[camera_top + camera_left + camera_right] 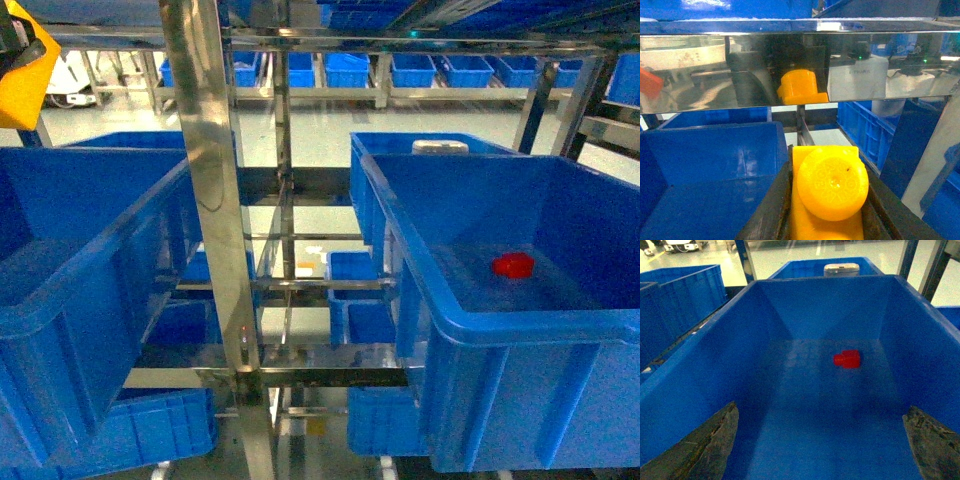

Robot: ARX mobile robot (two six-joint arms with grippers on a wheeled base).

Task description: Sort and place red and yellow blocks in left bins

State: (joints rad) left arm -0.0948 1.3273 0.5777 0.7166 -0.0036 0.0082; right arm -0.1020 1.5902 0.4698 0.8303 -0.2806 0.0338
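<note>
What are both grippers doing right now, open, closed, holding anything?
Left gripper: shut on the yellow block.
Right gripper: open, empty, above the blue bin.

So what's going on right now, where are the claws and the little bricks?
Left claw shut on yellow block, raised by the metal rack rail. Right claw open, empty, over right blue bin. Red block lies on that bin's floor, nothing near it.

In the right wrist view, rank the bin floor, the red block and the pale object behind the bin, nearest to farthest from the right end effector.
1. Bin floor, directly between the open right end effector fingers.
2. Red block, mid-floor, slightly right.
3. Pale object, beyond the bin's far wall, top centre.
</note>
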